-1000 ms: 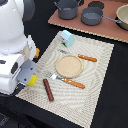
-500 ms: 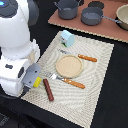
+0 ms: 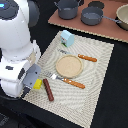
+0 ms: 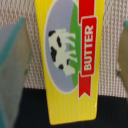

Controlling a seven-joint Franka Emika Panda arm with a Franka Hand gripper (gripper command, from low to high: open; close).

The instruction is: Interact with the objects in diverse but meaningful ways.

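Note:
The yellow butter packet (image 4: 70,55), with a cow and a red "BUTTER" ribbon, lies flat on the woven mat. It also shows in the exterior view (image 3: 38,85), at the mat's corner beside the arm. My gripper (image 4: 70,60) is open, with one finger (image 4: 15,60) on each side of the packet and not touching it; in the exterior view the gripper (image 3: 33,80) is low over the packet. The dark brown sausage (image 3: 48,90) lies just beside it. The light-blue carton (image 3: 67,37) stands at the mat's far edge. The orange bread loaf is out of view.
A tan plate (image 3: 68,65) sits mid-mat, with an orange-handled fork (image 3: 68,80) and knife (image 3: 86,58) on either side of it. Two grey pots (image 3: 67,8) (image 3: 93,15) and a bowl (image 3: 122,16) stand on a brown board at the back. The mat lies on a black table.
The arm has brought the yellow packet down onto the mat's corner and let go of it. The sausage, carton, plate and cutlery have not moved.

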